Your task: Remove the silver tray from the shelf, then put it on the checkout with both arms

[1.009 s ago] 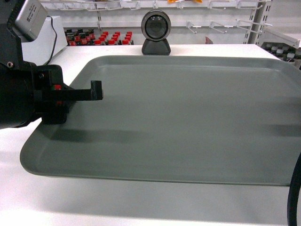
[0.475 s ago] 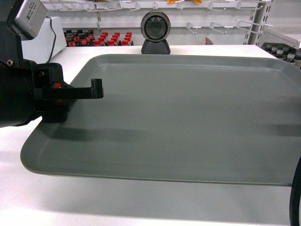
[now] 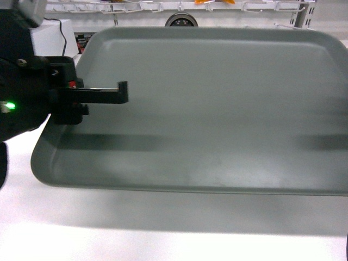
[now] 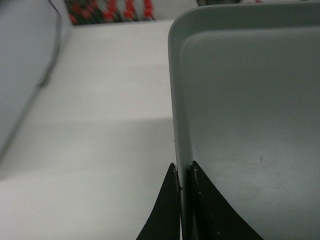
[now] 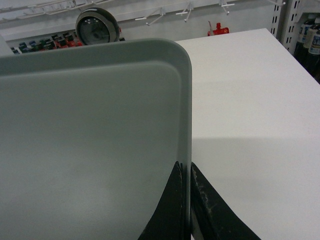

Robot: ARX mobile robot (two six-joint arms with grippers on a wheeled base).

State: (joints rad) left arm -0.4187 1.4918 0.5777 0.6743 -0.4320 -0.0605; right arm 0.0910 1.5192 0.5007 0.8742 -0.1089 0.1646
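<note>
So: shelf pickup looks done, placement is not. Nearest the cameras, both grippers are clamped on the tray [image 3: 217,109] rim. Left gripper [image 4: 184,172] has one jaw outside and one inside the left edge; right gripper [image 5: 185,170] does the same on the right edge. In the head view only the left arm [image 3: 27,103] shows, its upper jaw reaching over the tray floor; the right arm is out of frame there.

Tray sits above the checkout [image 3: 163,239], a broad shadow beneath its near rim, so I judge it airborne, not set down. Contact can't be confirmed either way.

Farther back, the far rim hides most of a round scanner [image 5: 97,27]. Behind that, store racks with red-capped bottles [image 4: 112,10].

Remaining: lower level, rest it flat, release both sides, back off.
</note>
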